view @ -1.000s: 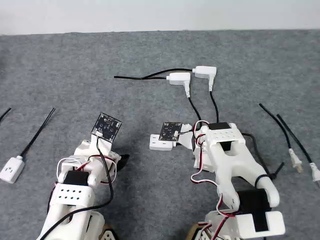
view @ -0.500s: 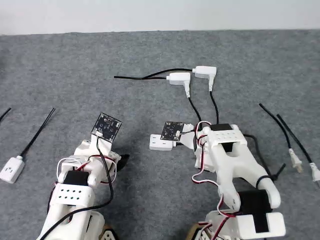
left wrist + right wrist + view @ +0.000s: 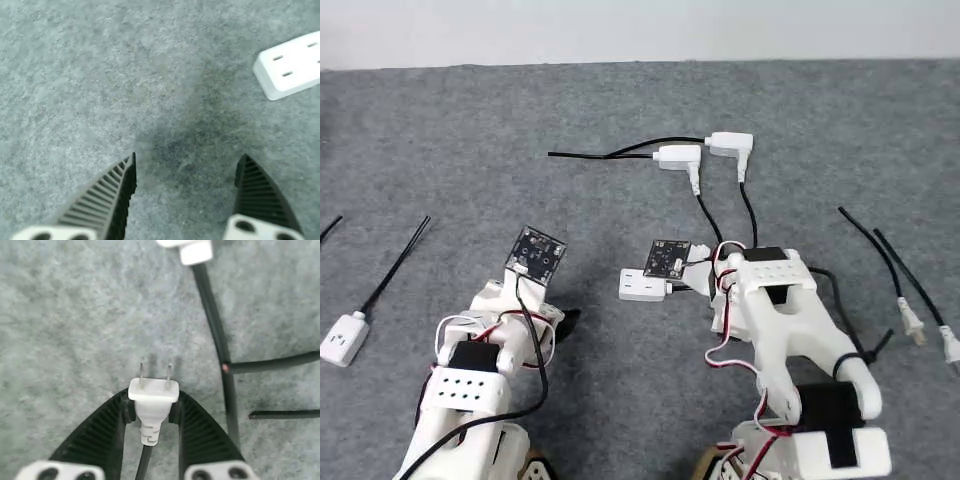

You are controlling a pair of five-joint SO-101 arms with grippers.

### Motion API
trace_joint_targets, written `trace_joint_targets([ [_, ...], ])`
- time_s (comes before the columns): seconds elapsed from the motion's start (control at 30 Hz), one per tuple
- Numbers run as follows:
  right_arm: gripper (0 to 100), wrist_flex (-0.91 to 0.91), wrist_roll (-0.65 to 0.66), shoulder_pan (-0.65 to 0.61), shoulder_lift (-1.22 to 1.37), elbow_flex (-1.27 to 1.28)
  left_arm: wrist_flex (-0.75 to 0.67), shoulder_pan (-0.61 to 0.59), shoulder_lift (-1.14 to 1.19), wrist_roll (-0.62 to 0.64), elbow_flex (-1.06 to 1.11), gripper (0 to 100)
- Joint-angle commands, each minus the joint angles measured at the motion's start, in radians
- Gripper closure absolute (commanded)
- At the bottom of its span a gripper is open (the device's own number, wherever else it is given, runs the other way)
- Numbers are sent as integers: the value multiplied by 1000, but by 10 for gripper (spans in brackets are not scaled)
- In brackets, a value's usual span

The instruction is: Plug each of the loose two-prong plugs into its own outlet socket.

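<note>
Insertion | right gripper (image 3: 152,406) is clamped on the 2-prong plug (image 3: 153,389) (prongs forward) | left gripper (image 3: 188,162) is spread, empty | outlet socket (image 3: 642,285) is seen at 9 o'clock of the right arm's wrist (image 3: 765,272) | prongs should be squared to the 2 slots before pushing.

On the table (image 3: 470,120), a socket block (image 3: 642,285) lies between the two arms, just left of the right arm's wrist. Behind it, a second socket (image 3: 678,156) lies just left of a third socket (image 3: 732,143) — their cords trail forward. A fourth socket (image 3: 342,338) sits at the left edge; far right, two loose plugs (image 3: 912,328) lie side by side. Another plug (image 3: 152,390) sits in the right pincer (image 3: 152,399).
</note>
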Motion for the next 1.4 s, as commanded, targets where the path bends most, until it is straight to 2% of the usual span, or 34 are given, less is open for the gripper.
trace_joint_targets([
  [0.0, 991, 111, -18, -48, -133, -44, -6, 124, -15, 2, -21, 698],
  [0.07, 991, 157, -54, -62, -209, -71, -5, 207, -15, 69, -51, 696],
  [0.2, 991, 213, -91, -61, -337, -89, -6, 338, -15, 316, -136, 685],
  [0.3, 991, 234, -120, -64, -397, -72, -29, 419, -14, 443, -162, 651],
  [0.5, 991, 236, -147, -93, -463, -15, -292, 519, -14, 580, -27, 647],
  [0.67, 991, 240, -187, -131, -542, -8, -463, 551, -9, 655, 61, 648],
  [0.87, 991, 320, -186, -170, -605, -6, -476, 489, -14, 684, 59, 648],
  [1.37, 991, 389, -187, -199, -727, 9, -476, 486, -15, 684, 65, 648],
])
